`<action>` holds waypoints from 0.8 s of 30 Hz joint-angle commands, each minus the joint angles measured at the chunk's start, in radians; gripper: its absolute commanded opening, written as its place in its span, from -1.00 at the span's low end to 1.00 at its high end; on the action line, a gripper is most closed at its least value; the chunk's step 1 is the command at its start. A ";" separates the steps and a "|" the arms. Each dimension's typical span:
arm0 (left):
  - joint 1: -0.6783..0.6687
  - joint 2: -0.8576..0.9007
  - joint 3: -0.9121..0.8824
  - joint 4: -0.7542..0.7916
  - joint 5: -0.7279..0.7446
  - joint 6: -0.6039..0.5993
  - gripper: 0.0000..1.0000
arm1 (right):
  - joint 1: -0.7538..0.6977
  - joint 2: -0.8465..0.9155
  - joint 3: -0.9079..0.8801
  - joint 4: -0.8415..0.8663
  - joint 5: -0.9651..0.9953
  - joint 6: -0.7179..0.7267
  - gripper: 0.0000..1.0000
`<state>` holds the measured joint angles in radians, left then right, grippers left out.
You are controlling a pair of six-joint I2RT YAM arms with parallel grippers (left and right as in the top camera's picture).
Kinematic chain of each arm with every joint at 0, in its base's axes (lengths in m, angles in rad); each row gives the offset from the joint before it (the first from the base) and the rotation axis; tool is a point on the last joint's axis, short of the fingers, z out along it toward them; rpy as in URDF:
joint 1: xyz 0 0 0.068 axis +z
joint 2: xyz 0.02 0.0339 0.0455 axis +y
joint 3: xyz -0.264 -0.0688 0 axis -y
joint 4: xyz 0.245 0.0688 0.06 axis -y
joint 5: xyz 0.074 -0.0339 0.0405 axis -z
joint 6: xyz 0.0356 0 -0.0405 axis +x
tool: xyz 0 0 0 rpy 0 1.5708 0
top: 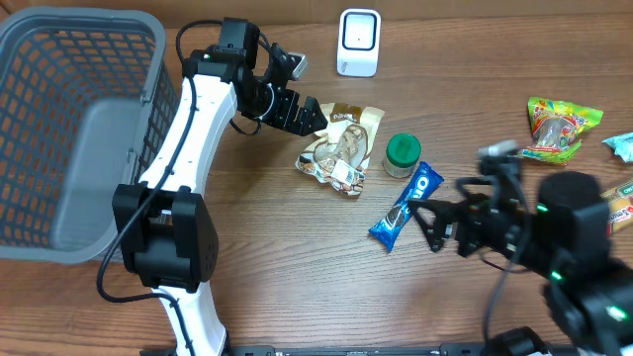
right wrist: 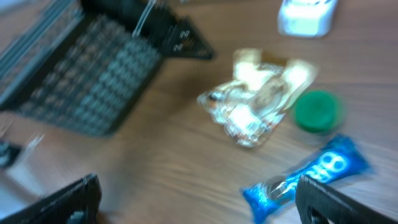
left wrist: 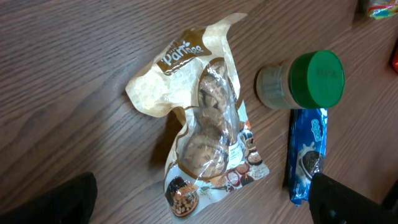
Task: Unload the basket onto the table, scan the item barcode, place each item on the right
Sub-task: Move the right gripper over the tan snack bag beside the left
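A tan and clear snack bag [top: 339, 148] [left wrist: 208, 124] [right wrist: 255, 99] lies flat on the wooden table. My left gripper [top: 315, 117] [left wrist: 202, 211] hangs open just left of it, holding nothing. A blue cookie pack [top: 406, 206] [left wrist: 306, 152] [right wrist: 305, 174] lies to the bag's lower right. My right gripper [top: 427, 225] [right wrist: 202, 208] stands open beside that pack, and its right finger overlaps the pack's near side in the blurred right wrist view. The white scanner [top: 358, 42] [right wrist: 305, 15] stands at the table's back edge.
A green-lidded jar [top: 402, 151] [left wrist: 311, 79] [right wrist: 317, 111] lies between bag and cookie pack. A grey wire basket [top: 69, 129] fills the left side. Colourful candy bags [top: 559, 127] lie at the far right.
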<state>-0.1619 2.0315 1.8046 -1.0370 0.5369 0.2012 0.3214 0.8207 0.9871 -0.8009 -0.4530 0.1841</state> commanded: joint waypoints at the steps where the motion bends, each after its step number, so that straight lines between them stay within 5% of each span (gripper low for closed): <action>1: 0.006 0.009 -0.023 0.022 -0.009 -0.014 1.00 | 0.004 0.009 -0.114 0.134 -0.216 0.002 0.91; 4: 0.006 0.009 -0.066 0.066 -0.002 -0.021 0.99 | 0.004 0.069 -0.161 0.206 -0.217 0.011 0.64; 5: 0.006 0.009 -0.082 0.082 0.004 -0.026 1.00 | 0.004 0.099 -0.166 0.210 -0.227 0.011 0.44; 7: 0.006 0.009 -0.116 0.121 0.019 -0.032 1.00 | 0.004 0.169 -0.165 0.221 -0.280 0.005 -0.33; 11: 0.006 0.009 -0.158 0.171 0.037 -0.053 1.00 | 0.031 0.332 -0.165 0.344 -0.447 -0.034 -0.92; 24: 0.006 0.009 -0.161 0.248 0.036 -0.060 0.99 | 0.097 0.667 -0.165 0.670 -0.138 0.147 -0.92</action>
<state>-0.1616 2.0319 1.6470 -0.8082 0.5507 0.1562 0.4160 1.4429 0.8242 -0.1677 -0.7254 0.2630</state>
